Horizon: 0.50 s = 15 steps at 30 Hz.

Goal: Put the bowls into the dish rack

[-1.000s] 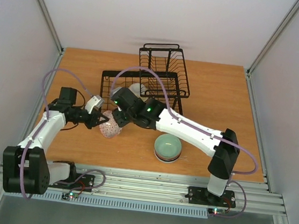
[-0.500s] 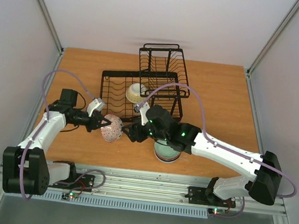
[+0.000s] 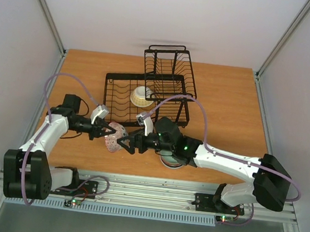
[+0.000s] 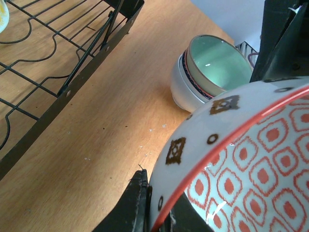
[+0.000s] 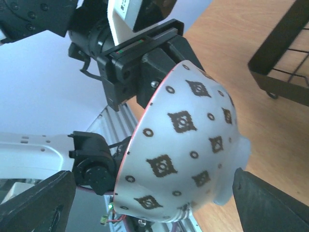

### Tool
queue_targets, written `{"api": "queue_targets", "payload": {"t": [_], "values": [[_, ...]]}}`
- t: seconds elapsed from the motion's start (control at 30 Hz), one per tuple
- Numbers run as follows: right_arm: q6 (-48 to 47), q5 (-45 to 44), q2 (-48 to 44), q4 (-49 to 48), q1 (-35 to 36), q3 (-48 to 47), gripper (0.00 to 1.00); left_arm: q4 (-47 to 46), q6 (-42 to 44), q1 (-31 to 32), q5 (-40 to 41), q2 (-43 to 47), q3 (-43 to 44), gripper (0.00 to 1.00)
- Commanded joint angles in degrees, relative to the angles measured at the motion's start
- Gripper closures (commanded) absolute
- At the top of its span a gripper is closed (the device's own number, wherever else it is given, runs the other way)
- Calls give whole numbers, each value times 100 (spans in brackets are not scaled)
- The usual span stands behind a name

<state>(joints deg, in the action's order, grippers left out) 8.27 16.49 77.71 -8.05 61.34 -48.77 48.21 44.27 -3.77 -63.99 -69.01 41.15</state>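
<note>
My right end effector has pulled back from the dish rack and gapes wide. My left end effector pinches the patterned bowl by its rim, just in front of that rack.

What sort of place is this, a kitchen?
Likely a robot test booth: plain white walls box in an orange wooden table, two white-and-black robot arms bolted at its edge, a black wire dish rack on it.
</note>
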Motion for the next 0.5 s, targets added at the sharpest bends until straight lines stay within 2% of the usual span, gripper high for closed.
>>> {"api": "queue_targets", "payload": {"t": [0.0,0.2,0.47], "values": [[311,386,148,-1076,-8,158,9,171,265,-63,-484,22,170,99],[359,-133,129,-678,23,175,4,296,395,-153,-595,84,178,100],[596,159,359,-954,27,223,4,297,433,-233,-648,158,158,99]]}}
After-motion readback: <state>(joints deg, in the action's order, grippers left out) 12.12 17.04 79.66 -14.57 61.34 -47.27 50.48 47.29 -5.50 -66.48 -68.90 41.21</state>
